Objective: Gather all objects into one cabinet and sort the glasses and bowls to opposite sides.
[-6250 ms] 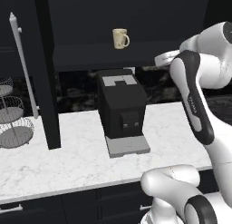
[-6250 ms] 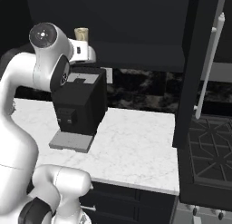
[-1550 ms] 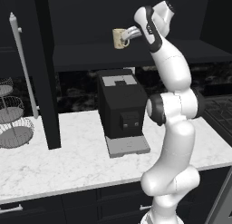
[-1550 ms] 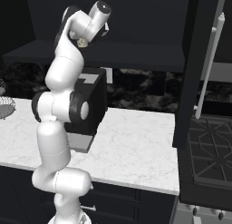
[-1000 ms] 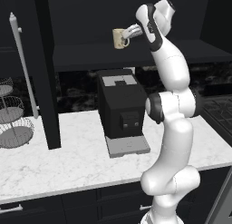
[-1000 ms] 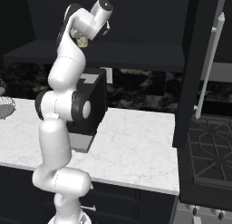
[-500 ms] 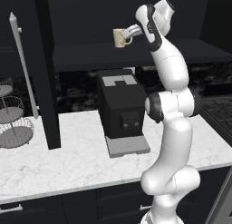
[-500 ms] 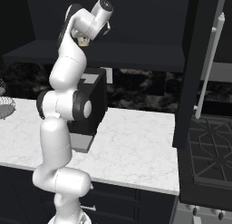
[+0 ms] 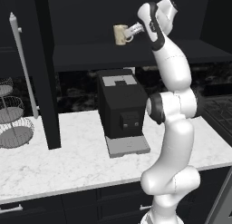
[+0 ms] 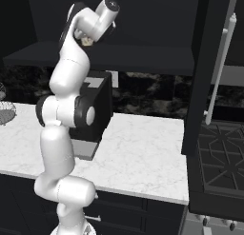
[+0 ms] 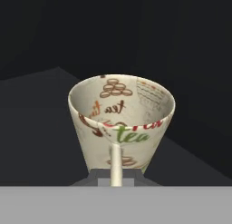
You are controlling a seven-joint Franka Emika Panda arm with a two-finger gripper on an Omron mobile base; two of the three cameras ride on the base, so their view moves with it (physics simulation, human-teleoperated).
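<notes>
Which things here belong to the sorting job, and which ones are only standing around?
Job:
- beige cup, held just above the shelf
- cabinet, open
- gripper, at the cup's handle

Standing around:
- coffee machine
- wire basket stand
- marble counter
- stove

white marble counter, black coffee machine, wire basket stand

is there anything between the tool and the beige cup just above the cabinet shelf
Nothing visible does. The tool is right at the handle of the cream-beige printed cup, which is held upright just above the dark cabinet shelf. In the hand view the cup sits directly ahead, handle toward the camera, with no other object in front.
</notes>
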